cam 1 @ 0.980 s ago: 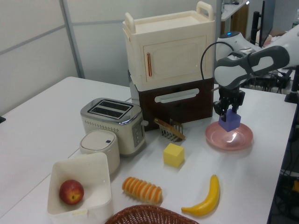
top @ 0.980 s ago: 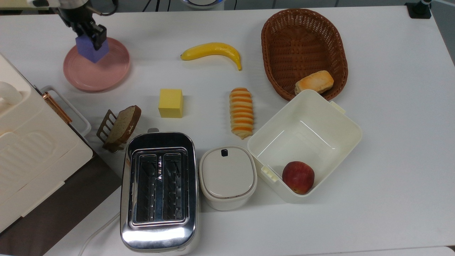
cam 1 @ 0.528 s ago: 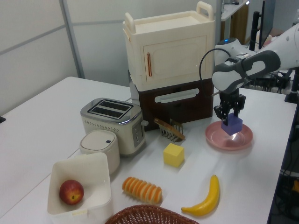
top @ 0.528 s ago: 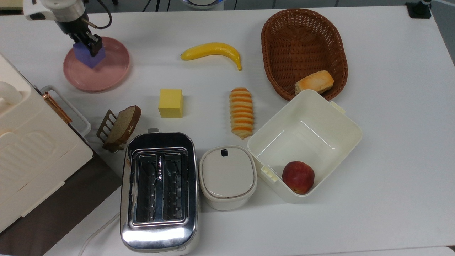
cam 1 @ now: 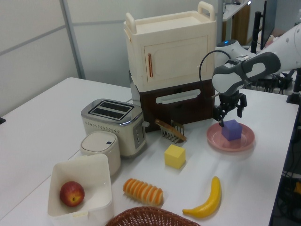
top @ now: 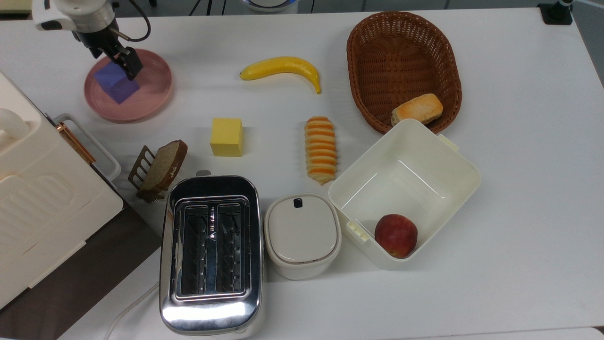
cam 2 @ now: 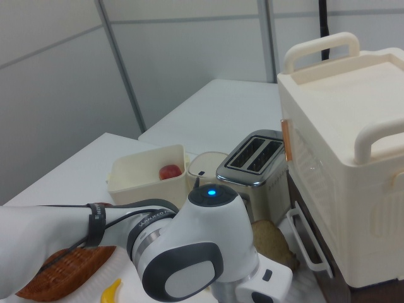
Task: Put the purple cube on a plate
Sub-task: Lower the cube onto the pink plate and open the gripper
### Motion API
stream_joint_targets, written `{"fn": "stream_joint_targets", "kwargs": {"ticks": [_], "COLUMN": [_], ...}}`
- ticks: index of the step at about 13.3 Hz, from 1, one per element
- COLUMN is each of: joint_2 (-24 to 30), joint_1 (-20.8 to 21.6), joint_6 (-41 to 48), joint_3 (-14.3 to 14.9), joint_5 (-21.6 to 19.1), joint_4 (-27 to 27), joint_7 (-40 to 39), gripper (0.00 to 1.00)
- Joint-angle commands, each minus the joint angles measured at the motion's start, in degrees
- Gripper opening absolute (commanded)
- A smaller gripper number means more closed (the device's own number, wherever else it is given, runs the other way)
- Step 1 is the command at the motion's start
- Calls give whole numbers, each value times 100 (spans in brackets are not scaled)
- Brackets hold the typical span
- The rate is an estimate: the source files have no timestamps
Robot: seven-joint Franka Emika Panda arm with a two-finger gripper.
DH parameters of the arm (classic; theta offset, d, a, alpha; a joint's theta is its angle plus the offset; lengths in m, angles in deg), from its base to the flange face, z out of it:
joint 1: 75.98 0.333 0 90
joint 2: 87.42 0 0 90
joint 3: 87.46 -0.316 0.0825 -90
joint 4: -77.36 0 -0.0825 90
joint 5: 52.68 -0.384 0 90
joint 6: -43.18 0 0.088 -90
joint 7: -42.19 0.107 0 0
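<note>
Bright, even light (soft shadows, toaster [top: 211, 257] glare).

The setting is a robotics laboratory or test room arranged as a mock kitchen. A large white table [top: 519, 189] carries staged kitchen props: a chrome toaster [top: 211, 252], a wicker basket [top: 403, 66], a toy banana [top: 281, 67] and a cream toy cabinet [cam 1: 169, 63]. Plain grey partition walls [cam 2: 189, 57] enclose the area. A robot arm [cam 2: 189, 259] with an illuminated blue indicator works at the table, with cabling attached.
</note>
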Motion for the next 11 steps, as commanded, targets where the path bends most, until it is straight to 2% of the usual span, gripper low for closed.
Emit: {"fn": "stream_joint_targets", "kwargs": {"ticks": [1,2,3,4,5,6,7,9,11], "joint_2": [134,231,214,232,275,424,582,610,688], "joint_1": [53,1,9,-26,-61,-61,-44,122,657], "joint_6": [-6,473,1278,2060,2564,2961,3235,3674,3844], "joint_3": [-127,-328,-644,-1160,-1479,-1665,-1780,-1789,-1719], "joint_5": [-29,-81,-107,-108,-116,-230,-422,-870,-1022], "joint_4": [159,464,1033,1509,1844,2074,2267,2776,2849], "joint_7": [7,68,86,60,60,86,34,16,68], "gripper": [100,100,100,100,100,100,100,100,100]}}
